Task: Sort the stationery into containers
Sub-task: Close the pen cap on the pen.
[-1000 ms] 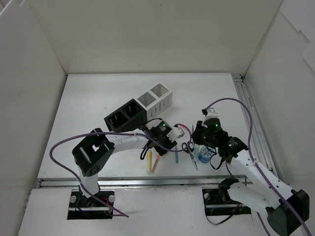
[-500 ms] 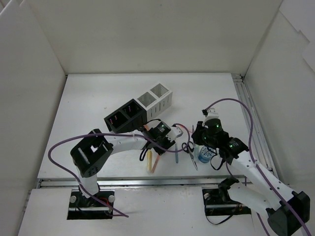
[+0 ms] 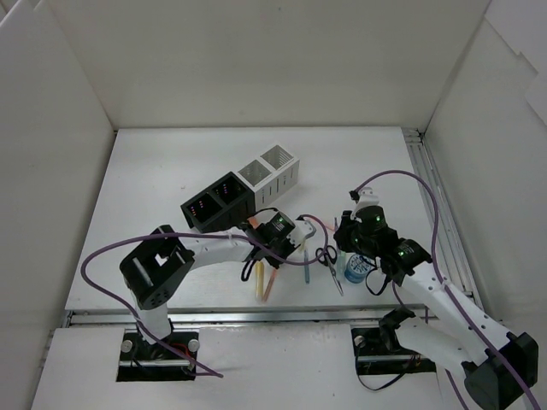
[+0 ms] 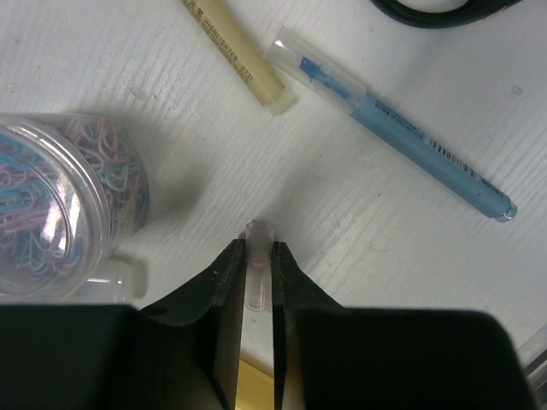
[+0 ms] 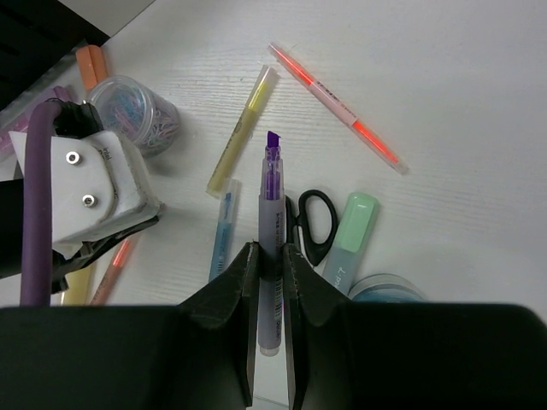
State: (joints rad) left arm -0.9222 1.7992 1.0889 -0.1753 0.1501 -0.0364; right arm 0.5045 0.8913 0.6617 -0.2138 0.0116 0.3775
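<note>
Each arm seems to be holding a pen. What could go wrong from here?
1. The left fingers pinch a clear-capped pen right beside the paper-clip tub; lifting could knock it over.
2. The purple highlighter sticks out past the right fingers, so it might snag a container wall.
3. Both sets of fingers work close together, either side of the scissors, and could bump.

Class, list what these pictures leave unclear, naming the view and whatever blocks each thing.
- Left wrist: the pen in the left tool; only its clear tip shows, the tool covers its body.
- Left wrist: the scissors, cut off by the top edge.
- Right wrist: the tape roll, half behind the right tool.
- Top external: what the black compartments hold; too small and dark.
</note>
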